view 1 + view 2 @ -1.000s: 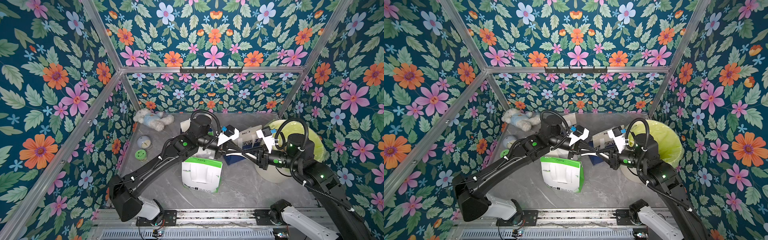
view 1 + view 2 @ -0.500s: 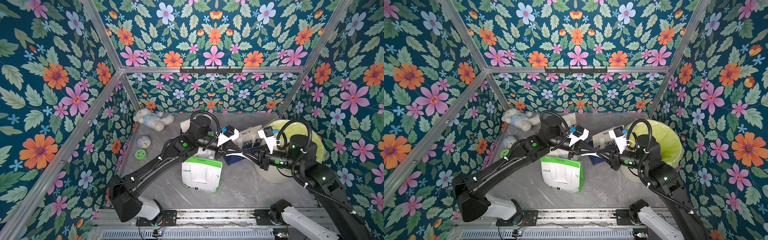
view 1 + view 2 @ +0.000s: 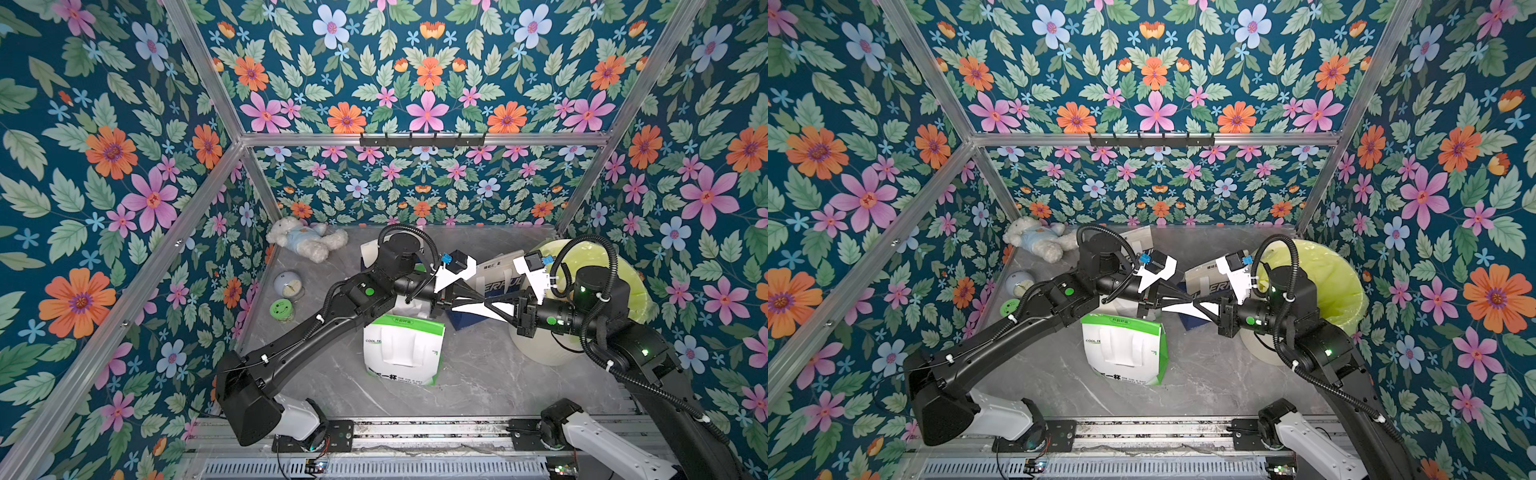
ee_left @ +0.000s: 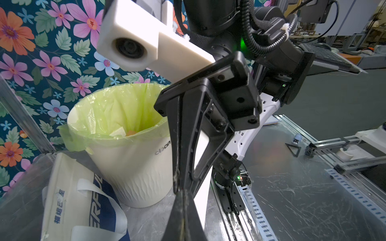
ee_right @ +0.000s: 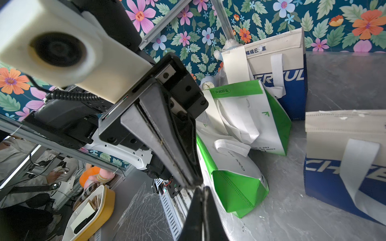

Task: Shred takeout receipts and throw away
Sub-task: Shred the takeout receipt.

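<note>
A white takeout receipt (image 3: 468, 308) (image 3: 1177, 308) hangs in the air over the middle of the table, stretched between my two grippers, which meet tip to tip. My left gripper (image 3: 477, 298) (image 3: 1185, 299) is shut on one end and my right gripper (image 3: 493, 303) (image 3: 1203, 306) is shut on the other. In the left wrist view the sheet (image 4: 202, 198) shows edge-on beside the shut left gripper (image 4: 183, 210). The right gripper (image 5: 203, 210) is shut too. Another plain white sheet (image 5: 236, 64) leans on a blue-and-white bag. The green-lined bin (image 3: 623, 282) (image 4: 117, 116) stands at the right.
A white-and-green bag (image 3: 401, 349) lies under the left arm and a blue-and-white bag (image 3: 498, 278) stands behind the grippers. A teddy (image 3: 305, 241), a small round clock (image 3: 288, 284) and a green-lidded jar (image 3: 281, 309) sit by the left wall.
My right gripper's jaws have closed onto the receipt's free end. The left gripper has stayed shut on it and both arms have barely moved.
</note>
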Controlling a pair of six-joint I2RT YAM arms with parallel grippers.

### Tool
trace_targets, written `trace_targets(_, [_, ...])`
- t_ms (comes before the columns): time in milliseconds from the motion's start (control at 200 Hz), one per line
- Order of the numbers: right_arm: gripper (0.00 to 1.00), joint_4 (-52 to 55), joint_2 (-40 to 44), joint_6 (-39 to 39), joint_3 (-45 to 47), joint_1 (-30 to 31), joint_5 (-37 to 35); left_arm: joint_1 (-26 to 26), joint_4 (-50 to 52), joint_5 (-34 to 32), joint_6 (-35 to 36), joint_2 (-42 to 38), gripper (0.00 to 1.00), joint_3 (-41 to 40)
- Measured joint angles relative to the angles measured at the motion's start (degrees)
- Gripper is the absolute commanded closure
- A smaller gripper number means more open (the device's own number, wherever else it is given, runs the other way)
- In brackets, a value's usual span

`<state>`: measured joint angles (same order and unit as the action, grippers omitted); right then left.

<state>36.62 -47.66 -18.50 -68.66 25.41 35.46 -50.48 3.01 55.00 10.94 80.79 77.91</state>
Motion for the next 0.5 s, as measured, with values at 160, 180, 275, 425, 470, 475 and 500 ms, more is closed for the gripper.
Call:
trace_targets(160, [1.0,2.62,-0.79,-1.77,-1.99,-0.13,-4.94,-0.85,-4.22,-1.38,1.29,-3.26,1.0,-4.44])
trace_targets(180, [1.0,3.04,-1.01,-2.34,-2.32,-0.28,-5.9,-0.92,-4.5,-1.27,1.4,-3.56,1.0,-4.72])
trace_targets(275, [1.0,4.24,-2.23,-2.64,-3.78,-0.07,-7.34,-1.07,-6.45,-2.05,2.03,-4.39,1.0,-5.6])
trace_targets(425, [1.0,6.08,-3.56,-4.31,-4.63,-0.13,-10.21,-1.49,-9.16,-3.91,2.8,-5.62,1.0,-7.28])
trace_targets(470, [1.0,6.58,-3.52,-4.44,-4.68,-0.13,-10.71,-1.66,-10.32,-4.63,2.8,-6.27,1.0,-8.13])
trace_targets(475, [1.0,6.62,-3.5,-4.44,-4.7,-0.13,-10.78,-1.66,-10.51,-4.79,2.8,-6.43,1.0,-8.28])
trace_targets(500, [1.0,7.06,-3.43,-4.44,-4.81,-0.13,-11.65,-1.66,-11.37,-5.49,2.78,-6.84,1.0,-8.83])
